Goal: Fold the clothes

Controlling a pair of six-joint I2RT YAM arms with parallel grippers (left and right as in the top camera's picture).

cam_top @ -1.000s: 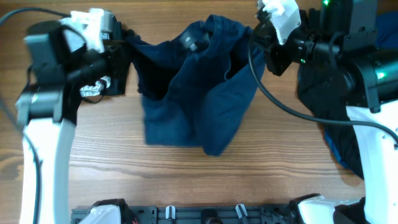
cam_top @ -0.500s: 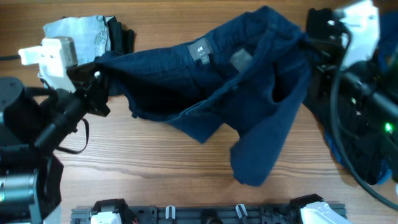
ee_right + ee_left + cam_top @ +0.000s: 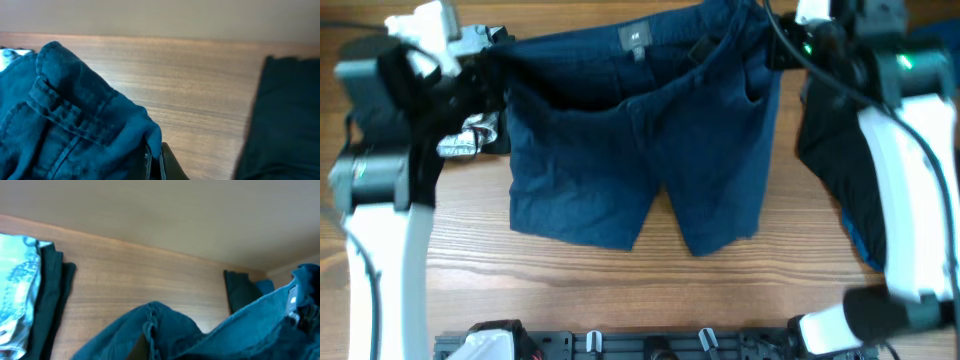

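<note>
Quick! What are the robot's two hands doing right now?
Left end effector: shut on the shorts, at the waistband.
Right end effector: shut on the shorts too.

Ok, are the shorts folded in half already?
No, the shorts are spread at full width, with both legs visible side by side.

Matt navy woven cloth shorts [image 3: 630, 150] on smooth, grained wooden table [image 3: 620, 290]
</note>
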